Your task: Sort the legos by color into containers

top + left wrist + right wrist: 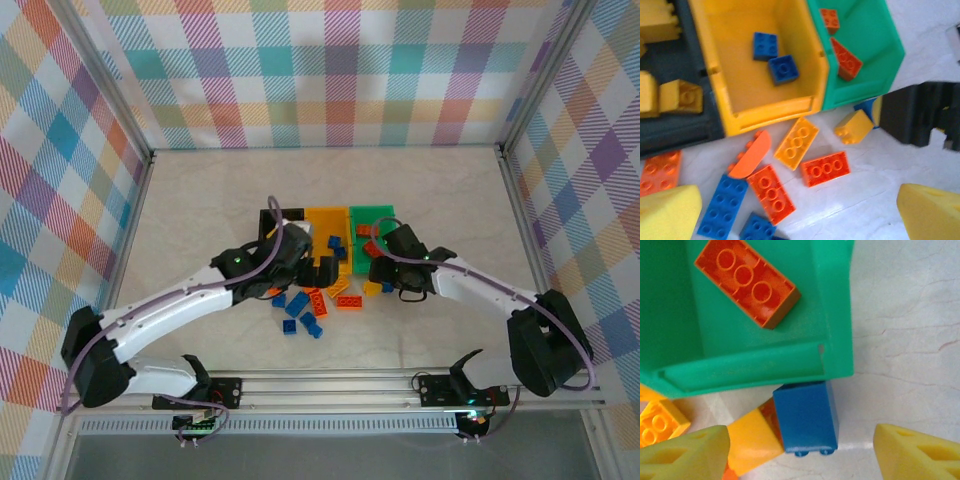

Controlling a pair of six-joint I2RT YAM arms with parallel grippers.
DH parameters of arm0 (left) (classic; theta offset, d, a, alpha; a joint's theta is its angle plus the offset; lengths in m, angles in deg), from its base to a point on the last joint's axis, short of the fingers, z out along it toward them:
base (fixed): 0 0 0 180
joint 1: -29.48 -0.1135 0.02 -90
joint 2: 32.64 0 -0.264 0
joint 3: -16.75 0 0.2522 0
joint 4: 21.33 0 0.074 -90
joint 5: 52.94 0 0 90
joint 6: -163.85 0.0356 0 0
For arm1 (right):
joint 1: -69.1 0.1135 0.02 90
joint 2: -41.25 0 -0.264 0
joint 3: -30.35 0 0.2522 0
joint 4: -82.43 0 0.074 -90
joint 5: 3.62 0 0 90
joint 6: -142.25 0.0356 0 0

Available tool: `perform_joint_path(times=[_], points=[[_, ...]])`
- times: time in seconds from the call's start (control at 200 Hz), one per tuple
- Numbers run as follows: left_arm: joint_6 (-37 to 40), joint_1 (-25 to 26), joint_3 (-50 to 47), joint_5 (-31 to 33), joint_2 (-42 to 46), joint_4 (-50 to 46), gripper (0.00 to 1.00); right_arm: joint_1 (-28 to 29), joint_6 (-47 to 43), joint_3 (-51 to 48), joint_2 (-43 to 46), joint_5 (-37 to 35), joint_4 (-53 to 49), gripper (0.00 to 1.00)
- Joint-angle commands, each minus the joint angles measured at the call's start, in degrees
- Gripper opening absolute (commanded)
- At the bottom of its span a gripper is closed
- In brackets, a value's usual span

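Left wrist view is showing loose legos (pixel 796 144) lying scattered on the white table (pixel 865 200) just in front of three bins, with orange-red, yellow and blue bricks mixed together. Two blue bricks (pixel 775 60) are sitting in the yellow bin (pixel 770 112). Two orange-red bricks (pixel 845 59) are lying in the green bin (pixel 875 75) beside it, and yellow bricks (pixel 680 95) are resting in the black bin (pixel 680 132) on the other side. The left gripper (pixel 800 215) is hanging above the loose pile with its fingers spread wide, gripping nothing.

In the right wrist view, a blue brick (pixel 805 417) is lying on the table just beside the green bin's outer wall, touching a yellow brick (pixel 752 440). The right gripper (pixel 802 455) is hovering over it, its fingers standing apart on either side and not touching it. One orange-red brick (pixel 747 280) is lying inside that bin.
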Motion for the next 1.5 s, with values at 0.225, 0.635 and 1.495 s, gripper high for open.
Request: perform_joint_path(times=[0.225,0.635,1.495], points=[[-3.99,0.48,-8.09,4.83,11.55,-3.07,1.0,-2.95,2.78,1.97,-5.67,-0.45,0.45,0.64],[-4.36,0.47,-11.75,6.54,14.62,-3.32,1.0,-5.33,3.46,-1.75,2.46,-2.82,-3.68,0.61],[-5.69,0.52,-14.94,10.59,17.26,-5.47,1.0,-5.21,-1.61,1.63,-2.77,-0.09,-3.38,0.3]])
